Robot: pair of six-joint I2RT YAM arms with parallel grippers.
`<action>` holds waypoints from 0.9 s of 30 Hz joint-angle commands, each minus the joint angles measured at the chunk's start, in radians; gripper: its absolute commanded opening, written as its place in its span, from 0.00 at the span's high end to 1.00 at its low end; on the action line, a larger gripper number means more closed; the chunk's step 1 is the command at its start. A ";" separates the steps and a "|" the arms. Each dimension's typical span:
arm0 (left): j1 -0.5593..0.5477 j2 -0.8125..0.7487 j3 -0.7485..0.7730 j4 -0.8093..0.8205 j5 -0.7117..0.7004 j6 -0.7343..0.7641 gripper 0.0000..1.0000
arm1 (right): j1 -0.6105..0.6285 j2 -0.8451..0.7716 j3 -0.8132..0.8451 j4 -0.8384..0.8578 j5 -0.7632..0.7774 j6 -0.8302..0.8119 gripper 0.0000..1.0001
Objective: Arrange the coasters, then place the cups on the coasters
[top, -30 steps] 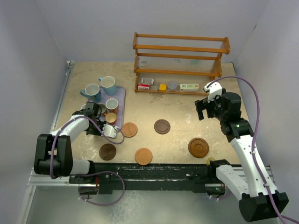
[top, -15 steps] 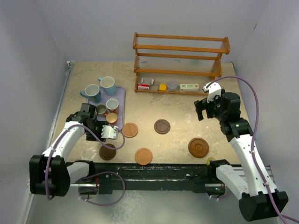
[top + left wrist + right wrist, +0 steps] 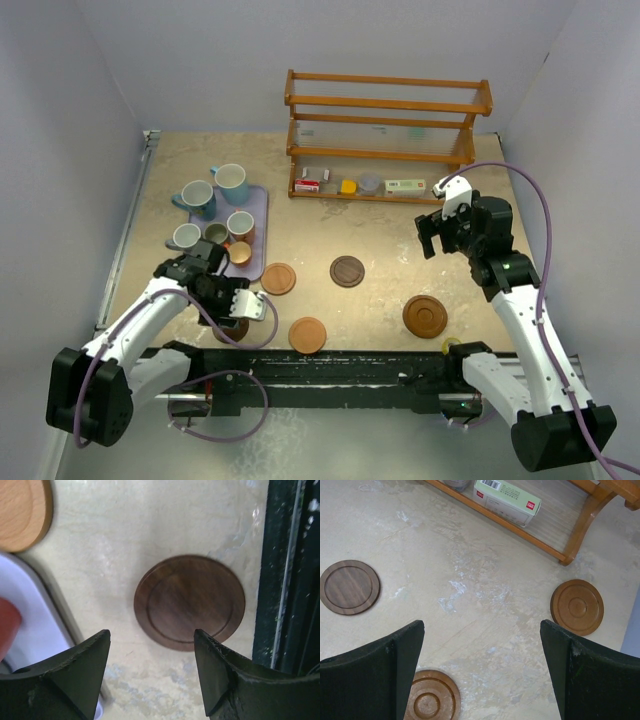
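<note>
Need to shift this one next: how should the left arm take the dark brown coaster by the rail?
Pinch its thin rim from straight above: the dark brown coaster lies flat, with no handle. The black rail is close beside it, so probably turn the left gripper to close parallel to the rail.

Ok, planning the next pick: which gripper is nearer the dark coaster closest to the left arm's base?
Left. The left gripper hovers right above the dark coaster; the right gripper is far off near the wooden shelf.
</note>
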State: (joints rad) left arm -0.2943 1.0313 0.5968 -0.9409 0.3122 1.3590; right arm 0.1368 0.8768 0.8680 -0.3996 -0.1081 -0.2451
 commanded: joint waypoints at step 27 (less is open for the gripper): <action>-0.324 0.309 0.035 0.539 -0.062 -0.326 0.36 | 0.003 -0.027 -0.010 0.025 0.002 -0.029 0.00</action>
State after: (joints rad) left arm -0.5854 1.2701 0.6350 -0.6098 0.2878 1.0565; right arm 0.1368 0.8738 0.8612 -0.3992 -0.1043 -0.2600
